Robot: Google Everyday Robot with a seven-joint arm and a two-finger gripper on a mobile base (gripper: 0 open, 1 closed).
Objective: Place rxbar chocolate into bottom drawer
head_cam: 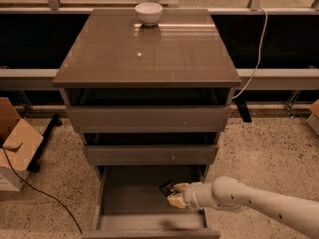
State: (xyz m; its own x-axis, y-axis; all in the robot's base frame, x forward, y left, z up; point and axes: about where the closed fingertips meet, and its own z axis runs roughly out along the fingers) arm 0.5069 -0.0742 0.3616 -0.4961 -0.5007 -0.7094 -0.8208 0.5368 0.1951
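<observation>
Tool seen low at the right of the open bottom drawer, inside the tray, near its right wall. The tool is closed in a pinch on the rxbar chocolate. The bar's black wrapper is gripped at the tool's tip and juts up and to the left from it. The bar is held above the drawer floor, in the right rear part of the tray; contact with the floor cannot be told.

White arm is extended in from the lower right edge, over the drawer's right side.

Bottom drawer is pulled well out, its front panel at the lower edge of view. The two upper drawers of the cabinet are noted shut.

On the glossy brown tabletop a white bowl is set at the back edge, near centre.

A cardboard box is noted on the speckled floor at left, with a black cable trailed beside it. A pale cord is hung behind the cabinet at right.
</observation>
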